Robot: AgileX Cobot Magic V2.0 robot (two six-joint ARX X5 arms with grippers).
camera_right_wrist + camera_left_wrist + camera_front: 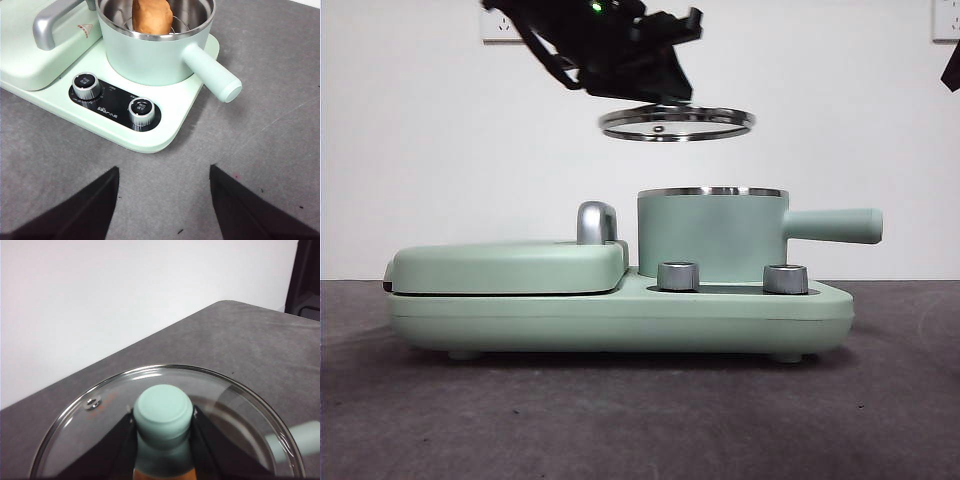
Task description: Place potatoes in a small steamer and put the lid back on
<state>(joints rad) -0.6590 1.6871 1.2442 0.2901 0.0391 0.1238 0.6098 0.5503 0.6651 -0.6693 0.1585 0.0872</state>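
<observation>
Potatoes (pixel 152 16), one orange-brown lump, already sit inside the small steamer (pixel 712 235), a mint-green pot on the right of a cooker base (pixel 620 318), its long handle pointing right. Above the pot and slightly left of it hangs the lid (pixel 676 123), held level in the air, apart from the rim, apparently ready for lowering. The left gripper (pixel 163 427) clamps its jaws around the lid's green knob (pixel 163 412). The right gripper (pixel 164 200) waits over the near table with jaws spread wide, holding nothing.

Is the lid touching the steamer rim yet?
Apart. The front view shows the lid, held by the left hand, hanging above the small steamer with white wall visible between them.
</observation>
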